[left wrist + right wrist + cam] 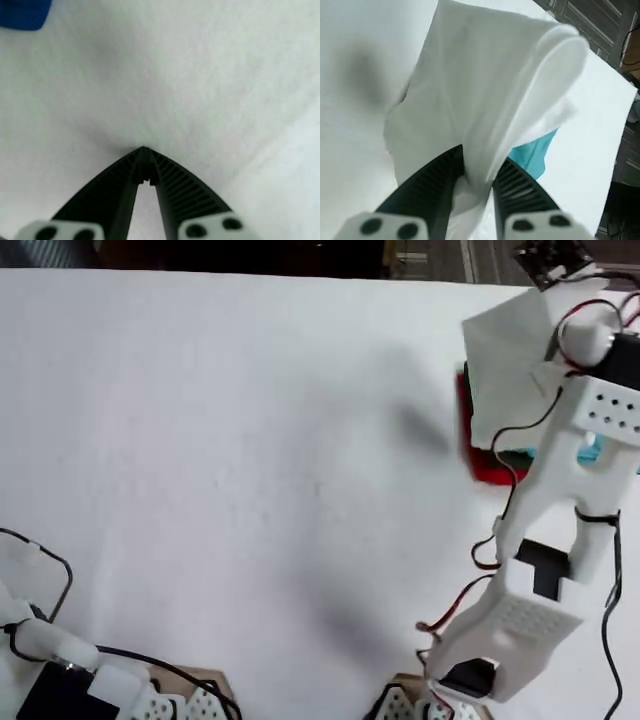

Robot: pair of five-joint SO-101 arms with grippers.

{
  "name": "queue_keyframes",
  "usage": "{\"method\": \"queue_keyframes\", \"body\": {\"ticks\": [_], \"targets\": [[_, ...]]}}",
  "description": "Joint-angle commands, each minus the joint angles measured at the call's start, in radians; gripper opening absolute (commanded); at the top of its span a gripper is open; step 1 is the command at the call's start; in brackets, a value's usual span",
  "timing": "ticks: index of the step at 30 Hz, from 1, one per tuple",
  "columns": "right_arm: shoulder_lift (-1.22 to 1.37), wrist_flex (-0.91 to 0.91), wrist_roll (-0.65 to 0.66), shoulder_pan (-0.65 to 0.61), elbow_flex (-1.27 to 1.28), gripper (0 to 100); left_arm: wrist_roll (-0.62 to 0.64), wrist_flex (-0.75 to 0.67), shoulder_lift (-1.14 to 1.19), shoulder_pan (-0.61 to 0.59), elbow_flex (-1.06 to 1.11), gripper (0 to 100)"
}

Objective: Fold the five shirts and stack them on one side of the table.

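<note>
Nearest, at the table's (250, 440) near-left corner, the left arm (60, 670) sits folded low by its base, with black cable looping around it. The left gripper (144, 150) points down at bare white tabletop; its black jaws are closed tip to tip with nothing between them. A blue thing (22, 12) shows at the edge of the left wrist view, too cut off to tell what it is.

At the near edge on the right side, the right arm (540, 490) rises from its base and stretches out along the right edge toward the far-right corner, red and black wires trailing along it. The right gripper (480, 157) is pinched on a white shirt (485, 90), the jaws parted only by the cloth they hold. The cloth curls over in a rounded fold beyond the jaws.

Near the far-right corner, by the right edge, lies the stack. The white shirt (505, 360) is uppermost and reaches nearly to the far edge. A red shirt (480, 468) lies under it, showing along the stack's left and near sides. A teal shirt (535, 152) peeks out from beneath the white cloth just beside the gripper. How many more shirts lie in the stack cannot be told, since the arm and the white shirt cover most of it.
</note>
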Motion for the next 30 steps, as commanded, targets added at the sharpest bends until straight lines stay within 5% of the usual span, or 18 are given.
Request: {"method": "queue_keyframes", "body": {"ticks": [1,30], "targets": [[-0.021,-0.048,0.040,0.039,-0.023,2.1,0.012,-0.017,-0.006,-0.006,0.002,3],[0.453,-0.630,0.058,0.220,-0.025,3.1,0.012,-0.018,-0.006,-0.009,0.002,3]]}}
